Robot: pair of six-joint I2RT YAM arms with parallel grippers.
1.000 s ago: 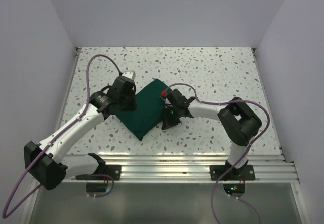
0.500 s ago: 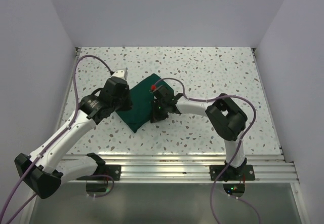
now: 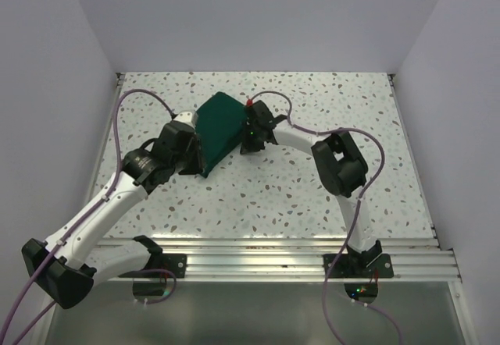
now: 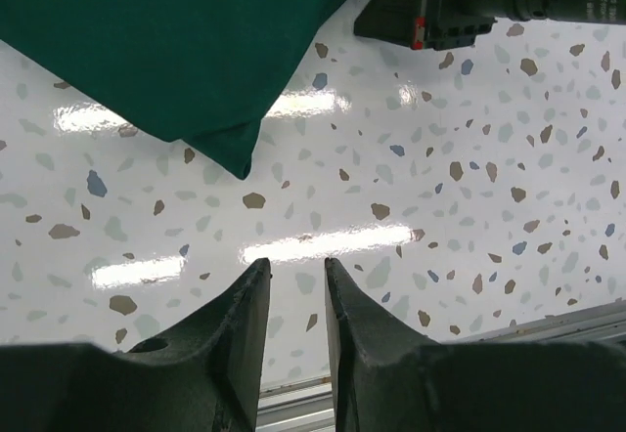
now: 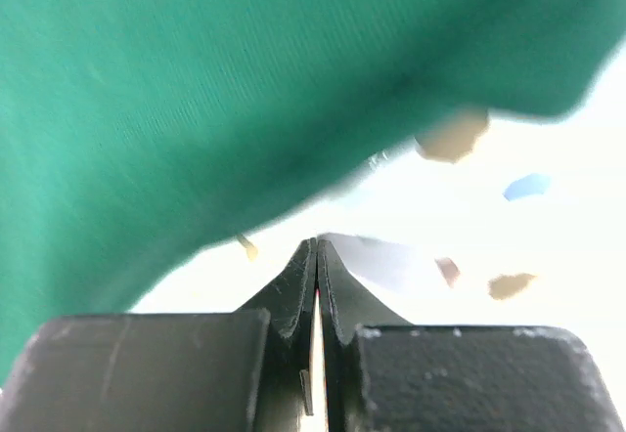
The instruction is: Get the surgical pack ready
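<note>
The surgical pack is a dark green folded cloth bundle lying on the speckled table, left of centre, one corner toward the near side. My left gripper sits by the bundle's near-left edge. In the left wrist view its jaws stand a little open with only table between them, and the pack's corner lies just ahead, apart from them. My right gripper is at the bundle's right edge. In the right wrist view it is shut on nothing, the green cloth just beyond its tips.
White walls enclose the speckled table on the left, back and right. An aluminium rail with both arm bases runs along the near edge. Purple cables loop above each arm.
The pack has slid toward the back of the table and turned, with the shut right gripper moving along at its right edge. My left gripper has opened a little and now sits off the cloth.
</note>
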